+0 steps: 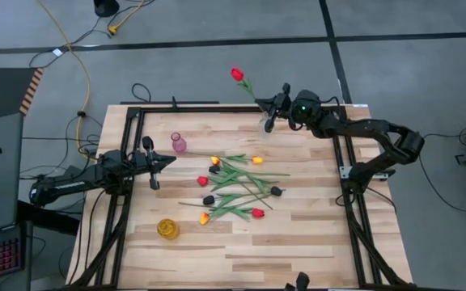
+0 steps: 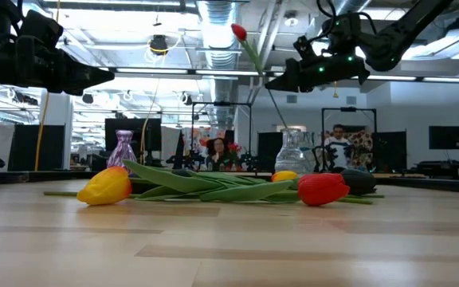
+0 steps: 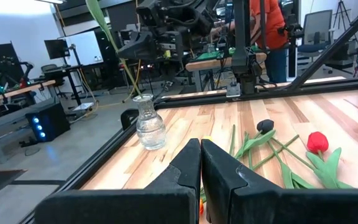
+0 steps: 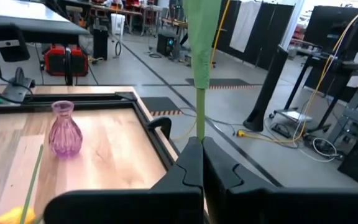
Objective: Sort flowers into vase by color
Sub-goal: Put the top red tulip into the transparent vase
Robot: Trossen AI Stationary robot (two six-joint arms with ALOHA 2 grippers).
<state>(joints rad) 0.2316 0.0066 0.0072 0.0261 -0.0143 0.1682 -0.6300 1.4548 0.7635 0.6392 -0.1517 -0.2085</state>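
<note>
My right gripper (image 1: 277,103) hovers over the table's far edge, shut on a red tulip (image 1: 237,74) whose head points up and beyond that edge. The tulip's stem slants down to the mouth of a clear glass vase (image 1: 269,123) (image 2: 293,151). Several tulips (image 1: 235,184) with red, yellow-orange and near-black heads lie in a loose pile mid-table. My left gripper (image 1: 167,162) waits shut at the table's left side, above the wood, pointing toward the pile. My right gripper pinches the red tulip's green stem (image 4: 200,127) between its two fingers, just below a long leaf (image 4: 202,37). The fingers come about level from the table's right and lie across the stem. The tulip is tilted, head (image 2: 238,32) up, lower stem (image 3: 129,81) reaching the clear vase's mouth.
A small pink vase (image 1: 179,144) stands left of the pile near my left gripper. A yellow vase (image 1: 167,229) sits toward the near left. A black frame (image 1: 128,121) runs along the table's edges. People and equipment show in the room beyond.
</note>
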